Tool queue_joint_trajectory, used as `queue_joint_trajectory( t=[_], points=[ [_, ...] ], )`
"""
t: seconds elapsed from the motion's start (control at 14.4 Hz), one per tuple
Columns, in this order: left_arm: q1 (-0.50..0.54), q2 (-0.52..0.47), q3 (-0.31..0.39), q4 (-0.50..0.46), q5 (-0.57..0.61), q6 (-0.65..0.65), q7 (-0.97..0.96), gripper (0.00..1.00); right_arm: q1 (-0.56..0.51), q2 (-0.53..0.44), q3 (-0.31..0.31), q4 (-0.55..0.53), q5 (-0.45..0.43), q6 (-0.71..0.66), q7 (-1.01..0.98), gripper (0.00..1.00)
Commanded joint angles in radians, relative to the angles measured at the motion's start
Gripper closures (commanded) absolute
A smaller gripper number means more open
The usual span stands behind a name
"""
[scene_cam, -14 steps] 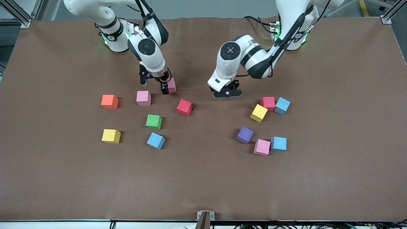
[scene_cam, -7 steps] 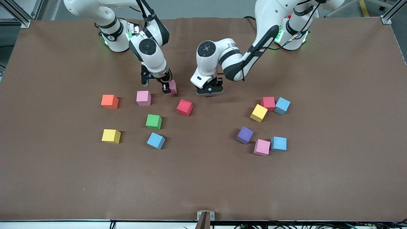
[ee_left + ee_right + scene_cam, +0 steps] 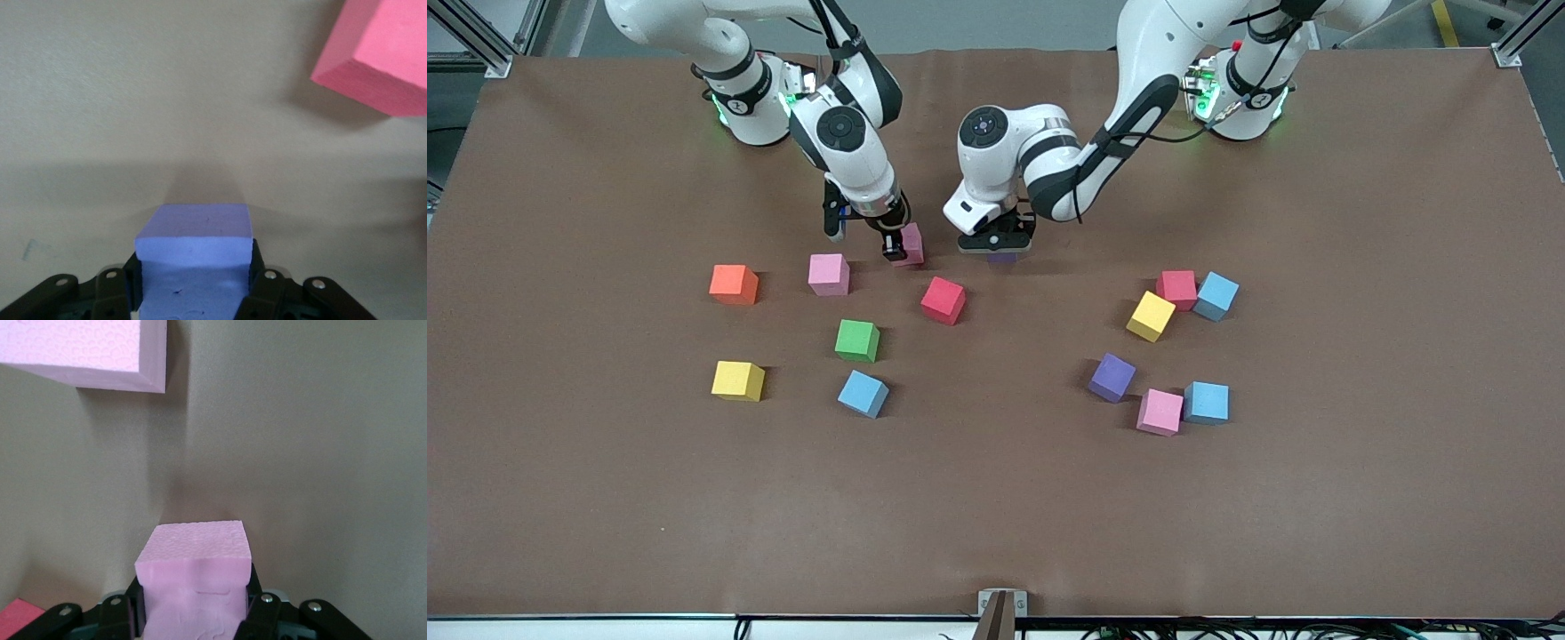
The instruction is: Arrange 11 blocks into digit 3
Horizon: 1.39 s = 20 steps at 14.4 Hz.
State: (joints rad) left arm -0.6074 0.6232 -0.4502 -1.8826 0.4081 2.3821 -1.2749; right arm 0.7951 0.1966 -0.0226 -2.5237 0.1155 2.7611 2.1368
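A matte brown cloth-covered surface (image 3: 996,516) fills the view under even light, with aluminium frame posts (image 3: 1519,36) at its 1 and 11 o'clock corners, grey floor (image 3: 978,22) at 12, and cables (image 3: 1227,629) along 6.

Pink block (image 3: 193,577), purple block (image 3: 193,257), orange cube (image 3: 734,284), brown table (image 3: 996,498).
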Motion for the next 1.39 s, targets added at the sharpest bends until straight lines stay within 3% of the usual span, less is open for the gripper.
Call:
queue_joint_trajectory(
  t=[0.0,0.49,0.56,0.63,0.7,1.04,1.32],
  points=[
    [-0.015,0.029,0.001,0.027,0.017,-0.006,0.002,0.52,0.021,0.007,-0.008,0.006,0.016,0.012,0.017,1.00],
    [-0.020,0.027,0.001,0.027,0.017,-0.006,0.005,0.49,0.021,0.009,-0.007,0.028,0.018,0.005,0.025,1.00],
    [-0.020,0.026,0.001,0.028,0.017,-0.006,0.005,0.44,0.019,0.009,-0.007,0.039,0.018,-0.001,0.025,1.00],
    [-0.018,0.024,0.001,0.027,0.017,-0.007,0.008,0.32,0.019,0.012,-0.007,0.046,0.018,-0.005,0.029,1.00],
    [-0.017,0.020,0.001,0.025,0.017,-0.009,0.014,0.02,0.021,0.014,-0.007,0.049,0.018,-0.003,0.038,1.00],
    [0.012,-0.055,-0.002,0.016,0.005,-0.062,0.043,0.00,0.023,0.053,-0.007,0.103,0.018,-0.006,0.067,1.00],
    [0.119,-0.151,-0.015,0.016,-0.021,-0.139,0.155,0.00,0.026,0.076,-0.005,0.158,0.018,-0.055,0.100,1.00]
  ],
)
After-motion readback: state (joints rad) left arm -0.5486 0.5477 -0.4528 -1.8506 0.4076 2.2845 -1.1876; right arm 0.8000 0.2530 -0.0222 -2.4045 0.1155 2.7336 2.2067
